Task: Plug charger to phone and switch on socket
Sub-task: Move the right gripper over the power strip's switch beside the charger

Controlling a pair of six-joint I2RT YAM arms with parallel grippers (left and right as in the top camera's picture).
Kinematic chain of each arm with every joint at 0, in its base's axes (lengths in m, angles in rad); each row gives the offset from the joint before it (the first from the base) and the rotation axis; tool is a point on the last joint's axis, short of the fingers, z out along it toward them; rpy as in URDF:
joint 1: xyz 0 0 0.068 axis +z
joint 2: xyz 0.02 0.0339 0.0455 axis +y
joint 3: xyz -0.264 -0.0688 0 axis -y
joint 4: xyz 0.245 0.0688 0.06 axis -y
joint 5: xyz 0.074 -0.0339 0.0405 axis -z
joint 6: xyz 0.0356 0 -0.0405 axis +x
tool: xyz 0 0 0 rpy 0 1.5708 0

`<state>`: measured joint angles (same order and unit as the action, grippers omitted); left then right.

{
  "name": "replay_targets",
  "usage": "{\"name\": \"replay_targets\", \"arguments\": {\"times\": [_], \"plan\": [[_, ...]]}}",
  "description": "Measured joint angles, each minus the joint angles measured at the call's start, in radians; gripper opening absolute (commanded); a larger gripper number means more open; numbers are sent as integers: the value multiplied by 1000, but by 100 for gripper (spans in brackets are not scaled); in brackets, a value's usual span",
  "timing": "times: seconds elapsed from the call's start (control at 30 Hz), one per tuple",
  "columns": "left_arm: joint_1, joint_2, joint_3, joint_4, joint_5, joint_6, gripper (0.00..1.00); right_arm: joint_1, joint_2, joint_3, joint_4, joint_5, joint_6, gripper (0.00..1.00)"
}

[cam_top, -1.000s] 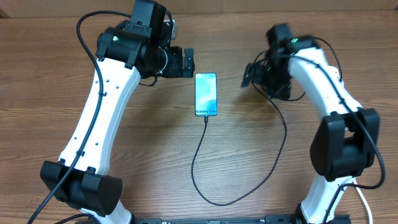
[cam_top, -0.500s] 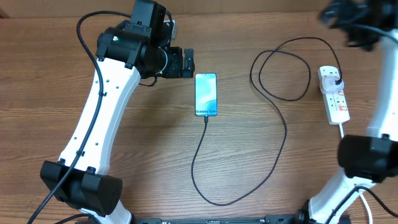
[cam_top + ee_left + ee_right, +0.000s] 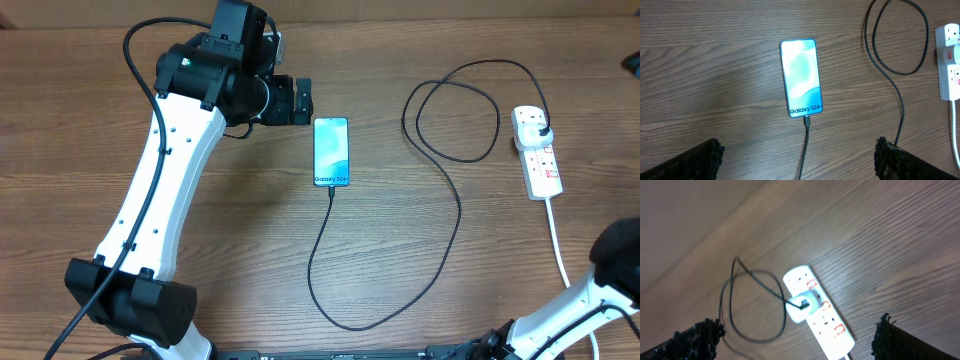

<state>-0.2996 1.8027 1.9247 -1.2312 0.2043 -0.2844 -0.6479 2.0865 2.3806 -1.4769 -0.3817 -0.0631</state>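
The phone [image 3: 331,152] lies flat in the middle of the table [image 3: 240,260], screen lit. The charger [image 3: 459,215] tip sits in its near edge, and the cable loops right to the middle outlet of the socket [image 3: 538,160] (so plugging looks done). Whether it is switched on I cannot tell. The left gripper [image 3: 797,147] hovers just left of the phone, spread wide and empty. The right gripper [image 3: 796,325], also wide, looks down on the socket, probably to press its switch.

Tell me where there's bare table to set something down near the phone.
Bare wood lies between the left arm and the phone, and inside the wide curve of the charger, right of the phone. Crowded between the charger's loop and the socket.
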Motion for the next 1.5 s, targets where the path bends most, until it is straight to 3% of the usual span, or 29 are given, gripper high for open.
{"name": "replay_targets", "arguments": {"times": [0.17, 0.53, 0.97, 1.5], "plan": [[0, 0, 0, 0, 0, 0, 100, 8, 105, 0, -34, -76, -119, 100], [0, 0, 0, 0, 0, 0, 100, 13, 250, -11, -66, -164, -188, 100], [0, 0, 0, 0, 0, 0, 100, 64, 260, -261, 49, -207, -222, 100], [0, 0, 0, 0, 0, 0, 100, 98, 261, -277, 63, -162, -222, 100]]}}
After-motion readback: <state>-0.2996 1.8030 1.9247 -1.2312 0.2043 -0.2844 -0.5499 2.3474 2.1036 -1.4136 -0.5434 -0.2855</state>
